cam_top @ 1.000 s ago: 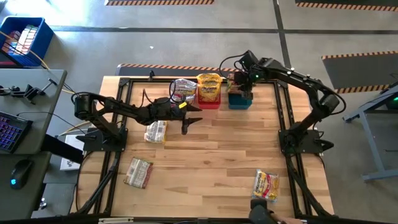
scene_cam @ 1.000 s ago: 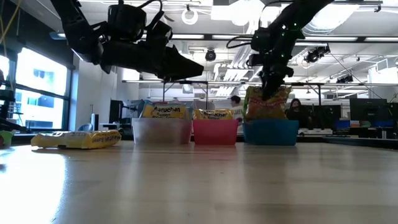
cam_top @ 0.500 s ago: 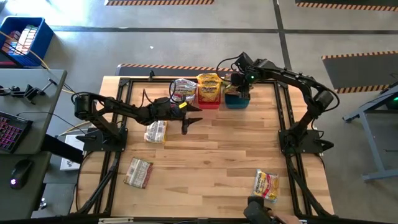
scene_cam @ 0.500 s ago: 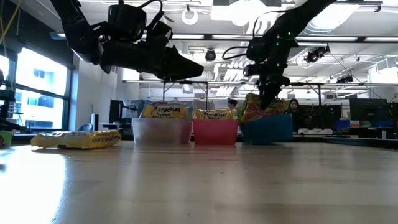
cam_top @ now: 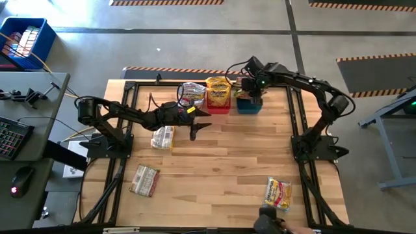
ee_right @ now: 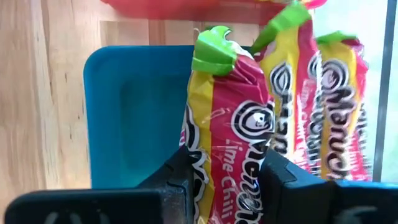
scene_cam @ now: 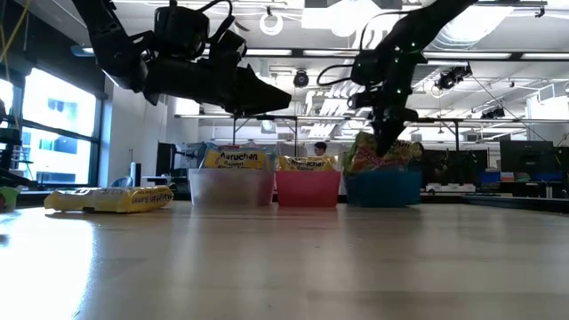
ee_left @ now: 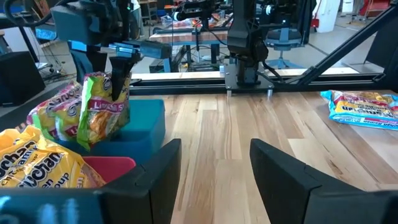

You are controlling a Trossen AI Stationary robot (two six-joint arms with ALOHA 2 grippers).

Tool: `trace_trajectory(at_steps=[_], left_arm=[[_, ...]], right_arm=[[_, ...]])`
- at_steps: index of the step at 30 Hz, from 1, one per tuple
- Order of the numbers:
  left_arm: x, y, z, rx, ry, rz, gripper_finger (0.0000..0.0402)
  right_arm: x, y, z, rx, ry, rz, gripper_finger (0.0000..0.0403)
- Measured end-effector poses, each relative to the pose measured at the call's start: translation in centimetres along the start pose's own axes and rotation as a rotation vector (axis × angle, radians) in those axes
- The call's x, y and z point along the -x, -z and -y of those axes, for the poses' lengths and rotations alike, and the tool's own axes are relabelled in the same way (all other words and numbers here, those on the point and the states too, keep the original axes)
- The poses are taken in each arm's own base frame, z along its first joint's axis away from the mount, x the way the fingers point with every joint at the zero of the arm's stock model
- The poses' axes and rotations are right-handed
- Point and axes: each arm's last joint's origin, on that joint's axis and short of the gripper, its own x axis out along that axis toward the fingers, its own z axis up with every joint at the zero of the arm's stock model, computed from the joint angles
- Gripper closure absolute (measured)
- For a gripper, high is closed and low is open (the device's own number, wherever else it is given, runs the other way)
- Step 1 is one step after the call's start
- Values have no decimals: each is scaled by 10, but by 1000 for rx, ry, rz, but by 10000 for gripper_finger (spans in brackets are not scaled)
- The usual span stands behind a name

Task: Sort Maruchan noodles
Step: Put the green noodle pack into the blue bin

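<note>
Reddish-pink and green crinkly noodle packet over the teal plastic bin

My right hand (ee_right: 225, 180) is clamped on the packet (ee_right: 229, 134), holding it upright inside the teal bin (ee_right: 134, 112) at the table's (cam_top: 227, 169) far edge. My left hand (ee_left: 214, 171) hangs mid-table, fingers apart, holding nothing.

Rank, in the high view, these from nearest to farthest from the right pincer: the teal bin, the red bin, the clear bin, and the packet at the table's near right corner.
1. Teal bin: directly under the right pincer.
2. Red bin: next one toward the left arm.
3. Clear bin: beyond the red one.
4. Corner packet: far across the table, near its front edge.
</note>
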Motion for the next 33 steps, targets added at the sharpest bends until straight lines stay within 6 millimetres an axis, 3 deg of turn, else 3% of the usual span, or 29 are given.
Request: trace_trajectory(at_steps=[7,19,33], left_arm=[[0,0,0,0,0,0,218],[0,0,0,0,0,1,218],[0,0,0,0,0,1,218]], right_arm=[[12,3,-3,1,28,-22,320],[13,5,-4,7,40,-59,320],[-23,1,1,22,-6,-105,320]])
